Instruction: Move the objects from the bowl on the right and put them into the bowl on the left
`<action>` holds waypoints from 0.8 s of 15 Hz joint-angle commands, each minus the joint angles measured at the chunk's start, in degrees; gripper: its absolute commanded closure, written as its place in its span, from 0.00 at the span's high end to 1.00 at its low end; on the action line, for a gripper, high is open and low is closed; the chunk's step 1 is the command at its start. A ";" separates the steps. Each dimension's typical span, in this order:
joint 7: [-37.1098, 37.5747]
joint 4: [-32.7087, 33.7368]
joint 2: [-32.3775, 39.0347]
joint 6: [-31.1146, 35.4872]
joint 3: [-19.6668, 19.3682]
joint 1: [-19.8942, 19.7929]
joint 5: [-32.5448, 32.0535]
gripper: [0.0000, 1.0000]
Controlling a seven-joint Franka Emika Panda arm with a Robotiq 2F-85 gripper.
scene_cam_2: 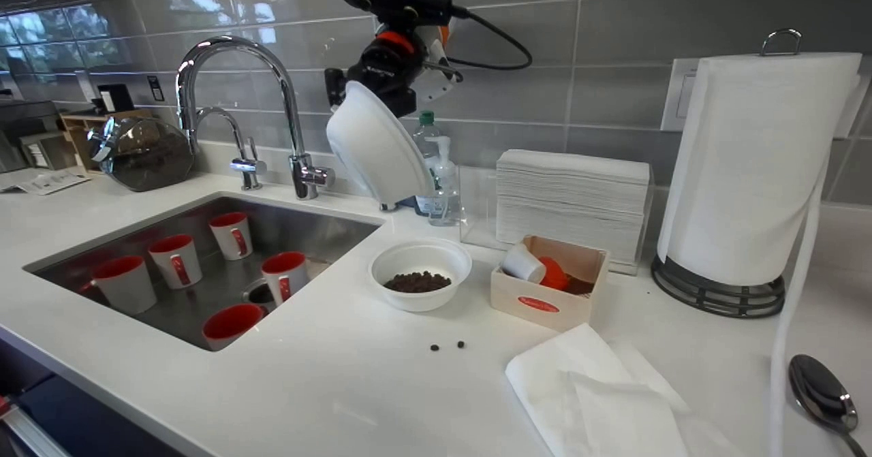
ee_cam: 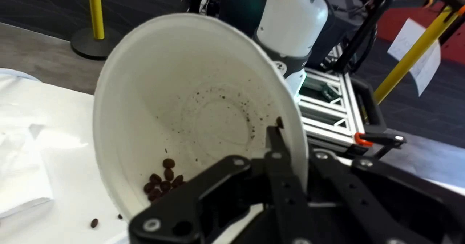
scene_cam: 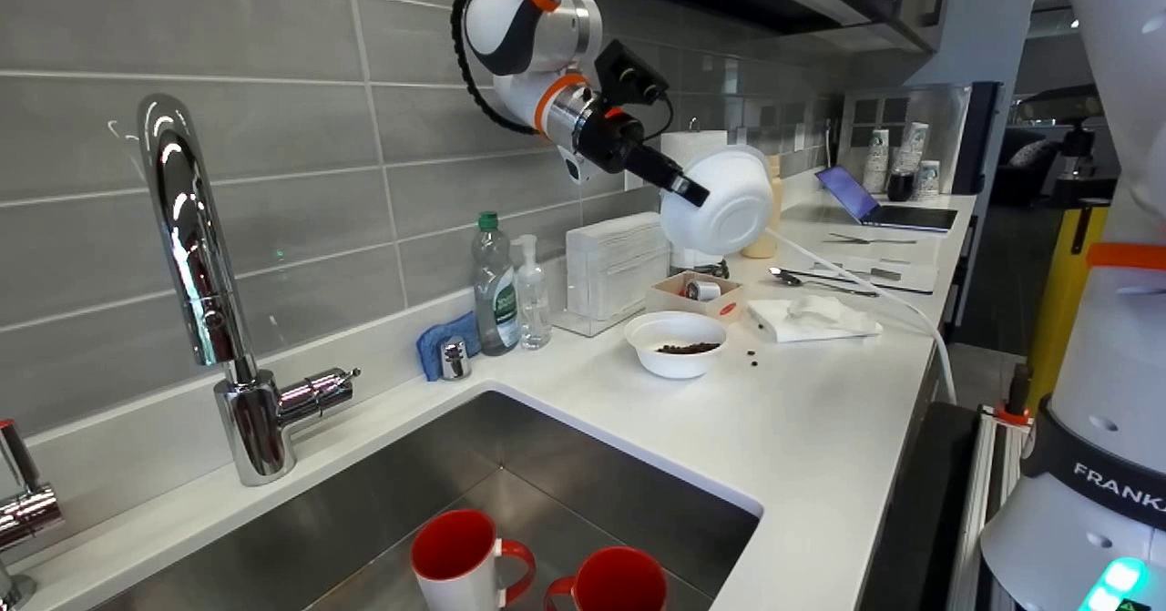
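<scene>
While hand [scene_cam: 690, 189] grips tilted bowl [scene_cam: 724, 206] aloft, loose beans [scene_cam_2: 434, 348] dot white counter [scene_cam_2: 354, 389]; gray tiled wall [scene_cam_2: 627, 21] behind.

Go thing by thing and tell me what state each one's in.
Held bowl: tilted, some coffee beans inside.
Pincer: shut on the held bowl's rim.
Countertop bowl: upright, partly filled.
Red-lined mugs: upright in the sink.
Dish soap bottle: upright, capped.
Pump bottle: upright.
Paper towel roll: upright.
Tall faucet: no visible flow.
Wooden box: open.
Laptop: open.
</scene>
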 commanded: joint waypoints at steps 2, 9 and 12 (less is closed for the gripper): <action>9.00 -17.31 -9.74 16.82 -2.07 1.54 -1.70 0.00; 19.97 -39.44 -23.05 40.84 -3.92 2.46 -3.90 0.00; 24.76 -48.72 -29.53 49.78 -4.70 2.20 -6.02 0.00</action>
